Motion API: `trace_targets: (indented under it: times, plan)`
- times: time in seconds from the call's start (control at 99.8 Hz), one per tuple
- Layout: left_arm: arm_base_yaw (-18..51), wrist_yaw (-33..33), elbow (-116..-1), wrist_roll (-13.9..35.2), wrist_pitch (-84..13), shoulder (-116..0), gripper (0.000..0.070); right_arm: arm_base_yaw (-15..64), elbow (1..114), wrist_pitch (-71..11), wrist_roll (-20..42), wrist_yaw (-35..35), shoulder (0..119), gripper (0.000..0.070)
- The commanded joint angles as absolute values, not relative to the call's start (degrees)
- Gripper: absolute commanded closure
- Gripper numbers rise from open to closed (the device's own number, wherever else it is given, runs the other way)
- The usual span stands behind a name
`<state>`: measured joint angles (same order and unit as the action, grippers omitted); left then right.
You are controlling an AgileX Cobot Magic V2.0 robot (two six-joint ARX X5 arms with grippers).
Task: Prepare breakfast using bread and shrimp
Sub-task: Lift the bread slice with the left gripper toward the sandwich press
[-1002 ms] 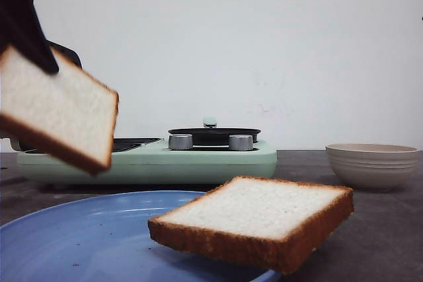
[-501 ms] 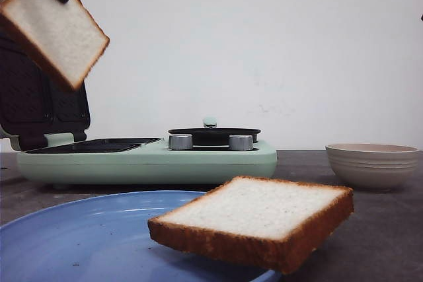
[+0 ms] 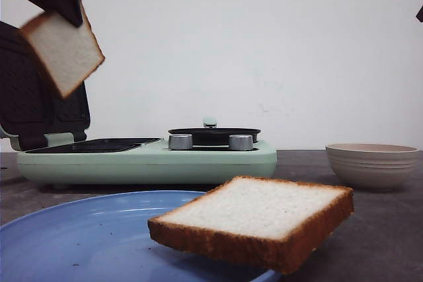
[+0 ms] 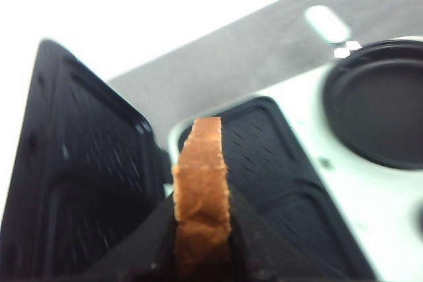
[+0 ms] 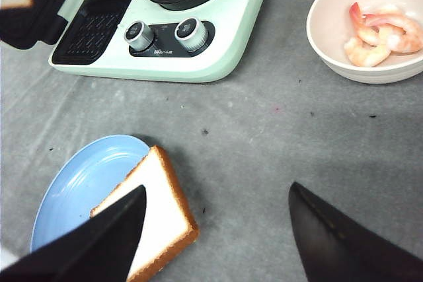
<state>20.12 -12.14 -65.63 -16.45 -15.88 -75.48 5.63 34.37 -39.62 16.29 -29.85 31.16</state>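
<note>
Bread is in two places. One slice (image 3: 63, 51) is hanging tilted in the air at the far left, pinched by its crust edge in the left claw (image 4: 201, 229), whose fingers (image 4: 254, 242) are pressing on both sides of the slice; it is hovering above the open grill plate (image 4: 277, 183) of the mint-green cooker (image 3: 198, 160), beside the raised black lid (image 3: 33, 107). The other slice (image 3: 258, 219) is lying on the blue plate (image 3: 79, 236), jutting over the plate's rim onto the grey desk (image 5: 264, 117). Right claw (image 5: 215, 236) is hanging over the desk with its jaws spread wide, gripping nothing, just beside that plate. Behind, the cooker's round pan (image 3: 215, 135) and two knobs (image 5: 140, 32) are sitting. Off to the right, a beige bowl (image 5: 330, 37) is holding pink shrimp (image 5: 380, 34).
</note>
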Motion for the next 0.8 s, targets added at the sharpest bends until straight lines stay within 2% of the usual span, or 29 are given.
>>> trace_targets:
  times: [0.0, 0.13, 0.371, 0.791]
  plan:
    - [20.38, -12.49, -66.94, -21.63, -11.99, -77.76, 0.0699, 5.87, 35.22, -39.29, 15.59, -30.00, 31.33, 0.0274]
    - [20.45, -14.09, -67.11, -26.94, -5.80, -81.97, 0.0699, 5.87, 35.22, -39.29, 15.62, -30.00, 31.33, 0.0274]
    - [20.60, -17.10, -67.20, -39.81, 2.92, -89.41, 0.0700, 5.87, 35.22, -39.66, 15.59, -30.00, 31.33, 0.0274]
    - [20.67, -17.54, -75.92, -50.15, 5.45, -100.55, 0.0700, 5.87, 35.22, -39.72, 15.49, -30.00, 31.33, 0.0274]
